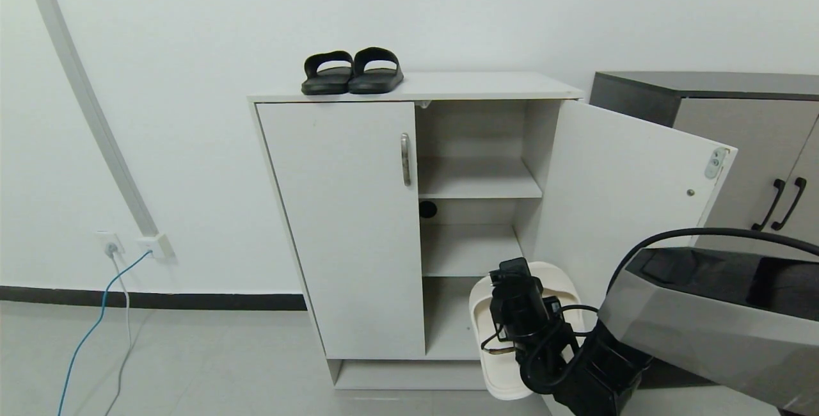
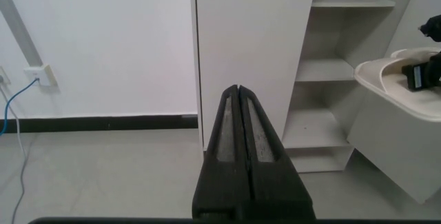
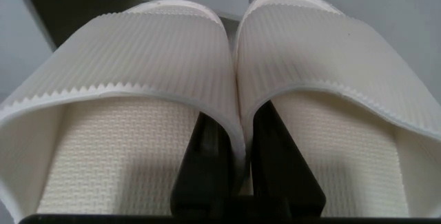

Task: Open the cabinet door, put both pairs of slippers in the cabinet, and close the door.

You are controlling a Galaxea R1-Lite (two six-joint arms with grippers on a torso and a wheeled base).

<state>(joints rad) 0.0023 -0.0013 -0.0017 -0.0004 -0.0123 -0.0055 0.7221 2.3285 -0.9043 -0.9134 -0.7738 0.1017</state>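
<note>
White cabinet (image 1: 345, 224), right door (image 1: 620, 198) open, black slippers (image 1: 352, 72) side by side on its top

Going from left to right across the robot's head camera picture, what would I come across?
Wall sockets → black slippers → closed door's handle → white slippers held by the right gripper → open cabinet door → grey cabinet.

A white wall (image 1: 192, 19) meets a grey floor (image 1: 192, 365) at a black skirting (image 1: 153, 301). Two sockets (image 1: 110, 243) sit low on the wall, and a grey cupboard (image 1: 736, 121) stands at the right.
</note>
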